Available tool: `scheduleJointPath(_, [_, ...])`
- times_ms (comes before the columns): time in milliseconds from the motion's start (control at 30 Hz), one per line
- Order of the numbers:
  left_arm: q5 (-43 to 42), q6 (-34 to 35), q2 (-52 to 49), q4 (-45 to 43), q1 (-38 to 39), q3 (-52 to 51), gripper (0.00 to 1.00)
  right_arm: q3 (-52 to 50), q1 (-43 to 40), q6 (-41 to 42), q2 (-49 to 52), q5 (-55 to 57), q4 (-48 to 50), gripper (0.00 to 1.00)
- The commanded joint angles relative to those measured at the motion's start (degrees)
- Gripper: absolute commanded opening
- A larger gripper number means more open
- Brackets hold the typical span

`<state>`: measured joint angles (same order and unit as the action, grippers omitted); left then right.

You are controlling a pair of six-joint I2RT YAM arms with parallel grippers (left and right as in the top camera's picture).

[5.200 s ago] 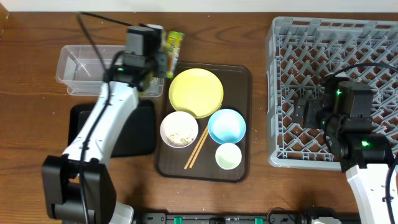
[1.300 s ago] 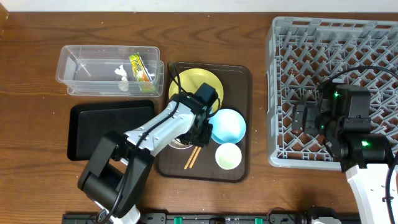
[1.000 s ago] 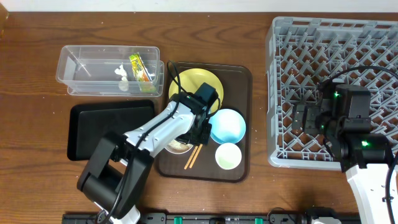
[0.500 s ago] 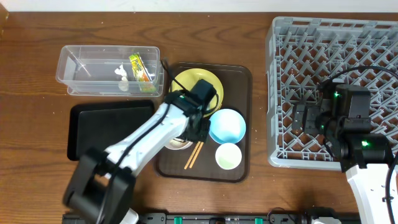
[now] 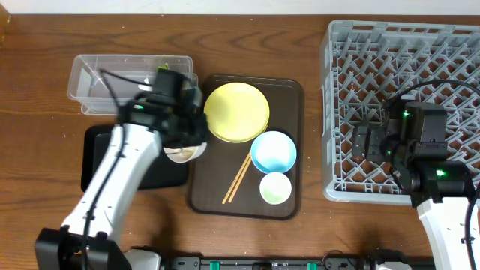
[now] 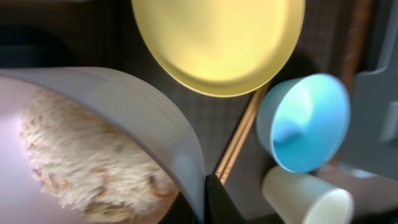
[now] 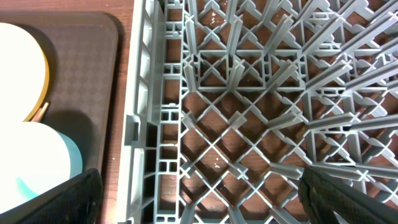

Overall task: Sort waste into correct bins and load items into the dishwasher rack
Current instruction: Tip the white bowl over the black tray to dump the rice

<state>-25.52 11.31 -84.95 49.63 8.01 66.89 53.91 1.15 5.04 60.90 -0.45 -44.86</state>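
My left gripper point(image 5: 193, 141) is shut on the rim of the white bowl point(image 5: 184, 154), held in the air over the right edge of the black tray point(image 5: 127, 161). In the left wrist view the fingers point(image 6: 214, 202) pinch the bowl wall point(image 6: 143, 118), with whitish food scraps point(image 6: 87, 162) inside. The yellow plate point(image 5: 236, 112), light blue bowl point(image 5: 274, 152), pale green cup point(image 5: 275, 187) and chopsticks point(image 5: 240, 178) lie on the brown serving tray point(image 5: 289, 94). My right gripper point(image 7: 199, 196) hangs open over the grey dishwasher rack point(image 5: 420, 67), holding nothing.
The clear tub point(image 5: 101, 82) stands behind the black tray; my left arm covers its right end, where a bit of the green wrapper point(image 5: 162, 69) shows. The rack's upright pegs point(image 7: 249, 93) fill the right side of the table.
My left gripper has lifted the white bowl off the brown tray and carried it left to the black tray's edge. The right arm has not moved.
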Motion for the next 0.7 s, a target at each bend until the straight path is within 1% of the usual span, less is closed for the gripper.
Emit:
scheduleJointPath(0, [-14.3,-5.8,-0.7,0.5,-6.1,0.1,0.06,1.0,0.3,0.2,0.0,-0.2,0.0,0.99])
scheduleJointPath(133, [-21.1,-8.2,-0.9,0.7,-13.8,-2.3,0.06,1.0,0.3,0.2,0.0,-0.2,0.0,0.99])
scheduleJointPath(267, [-31.5,-12.4,-1.0,0.5,-21.1,-6.1,0.06,1.0,0.3,0.2,0.0,-0.2,0.0,0.99])
scheduleJointPath(400, [-37.6,-14.6,-1.6,0.0,-27.4,-9.7,0.06,1.0,0.3,0.2,0.0,-0.2,0.0,0.99])
scheduleJointPath(567, [-48.2,-14.5,-3.7,-2.1,-34.6,-13.3,0.06,1.0,0.3,0.2,0.0,-0.2,0.0,0.99])
scheduleJointPath(667, [-51.6,-14.0,-5.4,-2.1,-37.2,-14.0,0.06,1.0,0.3,0.2,0.0,-0.2,0.0,0.99])
